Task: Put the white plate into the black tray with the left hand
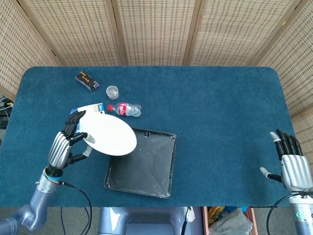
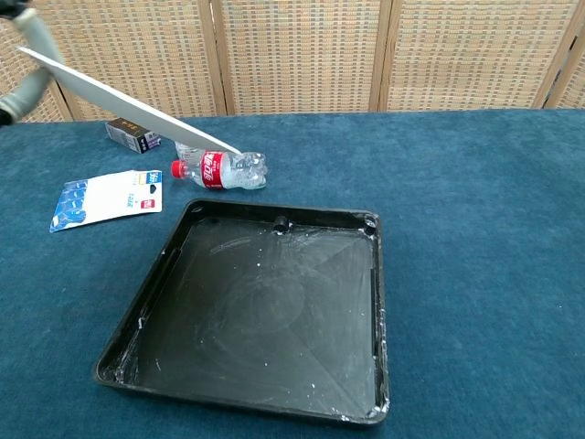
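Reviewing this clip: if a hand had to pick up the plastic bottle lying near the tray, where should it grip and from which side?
Grip the plastic bottle around its clear body, not the narrow red-capped neck. It lies on its side, cap pointing to the table's left, just beyond the black tray. Coming down from above with fingers across its width looks best, once the tilted white plate held by the left hand clears it.

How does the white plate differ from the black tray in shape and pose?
The white plate is round; the black tray is square. The plate is held tilted in the air by the left robot hand; the tray lies flat on the table. Both are empty.
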{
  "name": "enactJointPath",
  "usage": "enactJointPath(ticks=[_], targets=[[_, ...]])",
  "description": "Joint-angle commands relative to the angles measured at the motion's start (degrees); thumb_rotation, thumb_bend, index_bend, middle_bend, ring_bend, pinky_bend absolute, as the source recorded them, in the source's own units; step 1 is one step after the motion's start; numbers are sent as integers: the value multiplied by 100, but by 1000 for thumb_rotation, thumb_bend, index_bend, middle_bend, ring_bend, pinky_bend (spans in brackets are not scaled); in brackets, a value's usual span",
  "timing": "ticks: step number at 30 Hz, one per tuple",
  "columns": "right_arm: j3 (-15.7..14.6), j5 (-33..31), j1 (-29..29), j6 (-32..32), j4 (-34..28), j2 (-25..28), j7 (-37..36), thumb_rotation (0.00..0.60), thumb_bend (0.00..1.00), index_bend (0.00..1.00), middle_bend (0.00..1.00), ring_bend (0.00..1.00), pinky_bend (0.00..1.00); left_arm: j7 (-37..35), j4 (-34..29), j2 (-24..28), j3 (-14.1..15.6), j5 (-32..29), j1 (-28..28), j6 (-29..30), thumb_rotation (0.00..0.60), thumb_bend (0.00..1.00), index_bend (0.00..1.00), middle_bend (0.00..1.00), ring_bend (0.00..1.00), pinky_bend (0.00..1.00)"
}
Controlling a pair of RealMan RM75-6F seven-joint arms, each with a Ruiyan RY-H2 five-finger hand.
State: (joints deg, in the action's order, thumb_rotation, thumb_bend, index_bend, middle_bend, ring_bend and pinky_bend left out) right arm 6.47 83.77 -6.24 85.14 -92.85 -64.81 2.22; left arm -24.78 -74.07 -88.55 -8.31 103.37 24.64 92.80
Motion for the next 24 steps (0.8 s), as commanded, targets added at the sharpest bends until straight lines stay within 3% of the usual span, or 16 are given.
enactJointPath(ticks=[1, 5, 13, 24], targets=[[61, -154, -40, -87, 74, -70, 116, 600, 0, 0, 0, 0, 0, -775, 673, -191, 239, 574, 645, -220, 600, 506, 829, 0, 0, 0], [128, -334, -70, -156, 138, -129, 212, 600, 0, 0, 0, 0, 0, -1195, 1492, -519, 456, 947, 1035, -178, 600, 506, 829, 0, 0, 0], [206, -568, -87, -218, 229, -194, 331, 600, 0, 0, 0, 0, 0, -2158, 2632, -939, 817, 958, 1474, -368, 600, 506, 828, 0, 0, 0], [231, -625, -99, -207, 245, -236, 434, 600, 0, 0, 0, 0, 0, -2698, 3547, -1476, 1227, 938, 1791, -340, 600, 506, 829, 0, 0, 0]])
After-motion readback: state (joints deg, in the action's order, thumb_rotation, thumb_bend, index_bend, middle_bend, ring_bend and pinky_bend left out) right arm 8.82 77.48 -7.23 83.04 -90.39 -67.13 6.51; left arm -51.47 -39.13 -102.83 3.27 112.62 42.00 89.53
